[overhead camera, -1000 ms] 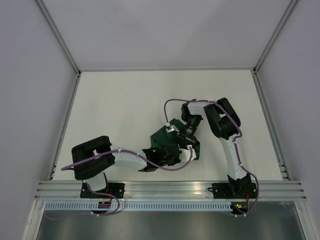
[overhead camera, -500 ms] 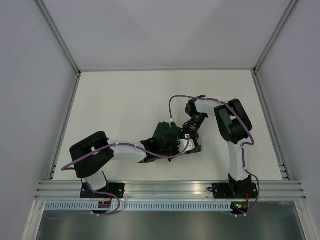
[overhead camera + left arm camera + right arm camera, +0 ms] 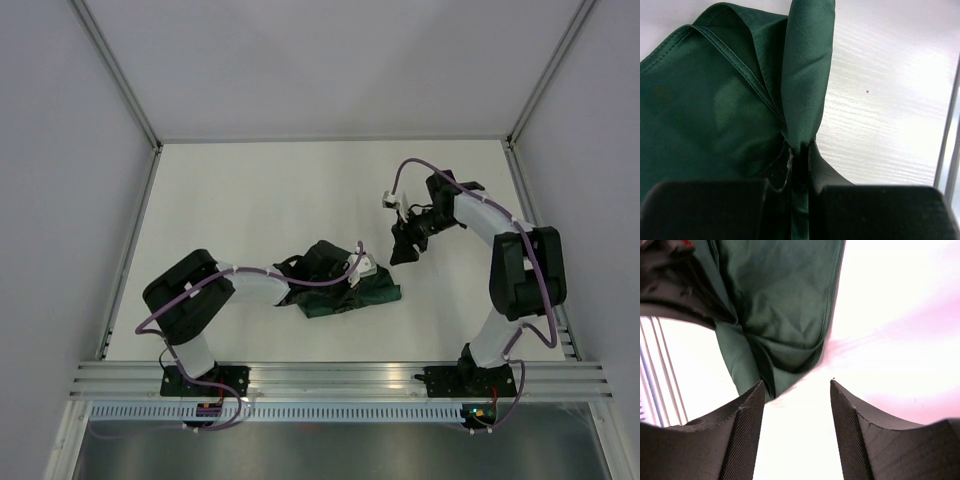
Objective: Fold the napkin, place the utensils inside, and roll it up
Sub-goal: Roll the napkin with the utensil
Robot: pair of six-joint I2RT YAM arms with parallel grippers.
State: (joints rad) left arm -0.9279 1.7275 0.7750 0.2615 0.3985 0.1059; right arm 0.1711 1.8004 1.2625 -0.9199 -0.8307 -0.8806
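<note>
The dark green napkin [image 3: 365, 297] lies bunched and rolled on the white table, near the front middle. My left gripper [image 3: 338, 272] sits over its left part and is shut on a fold of the cloth [image 3: 805, 90], which stands up between the fingers. My right gripper [image 3: 405, 247] is open and empty, a little right of and behind the napkin. In the right wrist view the napkin [image 3: 785, 315] lies beyond the open fingertips [image 3: 752, 405], apart from them. The fork is hidden; I cannot see it in any view.
A metal rail [image 3: 340, 378] runs along the table's front edge. White walls with metal posts [image 3: 120, 90] close the sides and back. Purple cables loop off both arms.
My right gripper has let go of the napkin and drawn back up and to the right. My left gripper has stayed in place on the napkin, which now lies flatter and more rolled.
</note>
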